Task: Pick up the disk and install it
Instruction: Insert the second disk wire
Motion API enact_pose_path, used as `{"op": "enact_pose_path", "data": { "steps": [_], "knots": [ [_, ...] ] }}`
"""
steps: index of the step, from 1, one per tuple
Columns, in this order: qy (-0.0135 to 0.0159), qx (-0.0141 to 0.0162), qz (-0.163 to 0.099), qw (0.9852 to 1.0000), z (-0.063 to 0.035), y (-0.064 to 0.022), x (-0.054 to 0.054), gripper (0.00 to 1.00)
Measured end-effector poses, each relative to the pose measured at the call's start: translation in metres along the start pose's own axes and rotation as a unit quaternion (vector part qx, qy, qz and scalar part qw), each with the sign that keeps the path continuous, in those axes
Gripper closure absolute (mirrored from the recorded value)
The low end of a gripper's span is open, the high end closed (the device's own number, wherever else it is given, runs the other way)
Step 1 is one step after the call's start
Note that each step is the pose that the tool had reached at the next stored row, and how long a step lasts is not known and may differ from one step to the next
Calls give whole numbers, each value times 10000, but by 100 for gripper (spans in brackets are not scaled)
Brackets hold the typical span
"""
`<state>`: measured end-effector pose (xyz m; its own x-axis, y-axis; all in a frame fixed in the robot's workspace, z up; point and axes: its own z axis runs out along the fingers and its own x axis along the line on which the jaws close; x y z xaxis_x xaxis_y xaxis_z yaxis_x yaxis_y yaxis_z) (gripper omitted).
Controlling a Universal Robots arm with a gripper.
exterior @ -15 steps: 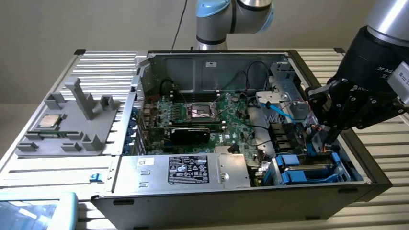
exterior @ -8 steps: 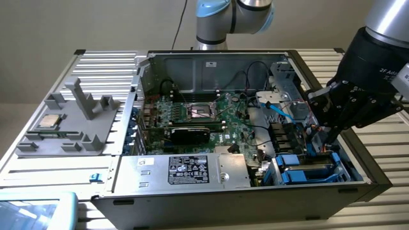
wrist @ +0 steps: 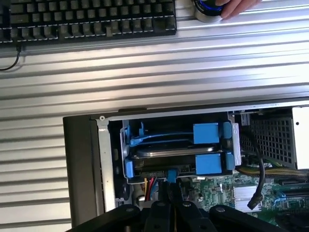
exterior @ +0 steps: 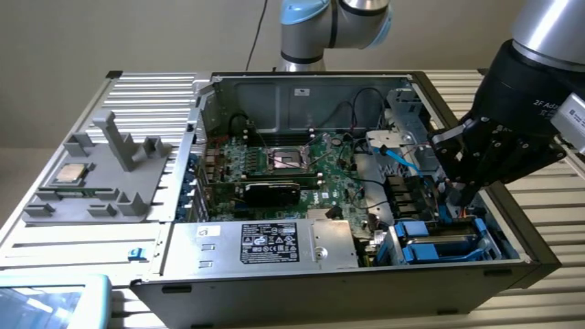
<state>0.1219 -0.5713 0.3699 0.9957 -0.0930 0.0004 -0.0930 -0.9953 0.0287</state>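
We see the clenched gripper (exterior: 454, 199) just beside the disk (wrist: 181, 153), seated in the case's (exterior: 302, 86) near-right bay.

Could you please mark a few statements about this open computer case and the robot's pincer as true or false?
1. The silver-grey hard drive in its bright blue plastic carrier sits inside the drive bay of the black computer case. True.
2. The pincer is wide open. False: it is shut, its tips at the carrier's edge.
3. The small square silver processor chip lies on the grey plastic fixture, outside the case. True.
4. The motherboard's processor socket holds a large fan cooler. False: the socket is bare.
5. A black keyboard lies on the ribbed metal table. True.
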Motion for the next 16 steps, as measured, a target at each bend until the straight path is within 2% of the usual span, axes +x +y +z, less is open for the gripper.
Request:
{"op": "enact_pose_path", "data": {
  "steps": [2, 5, 10, 14, 16],
  "knots": [
    [-2, 12, -37, 10000, 2, 3, -16, 89],
    [-2, 14, -49, 10000, 6, 3, -28, 89],
    [2, 16, -244, 9997, 17, 9, -36, 89],
    [1, 18, -268, 9996, 20, 12, -37, 89],
    [-1, 32, -279, 9996, 31, 24, -37, 89]
  ]
}}
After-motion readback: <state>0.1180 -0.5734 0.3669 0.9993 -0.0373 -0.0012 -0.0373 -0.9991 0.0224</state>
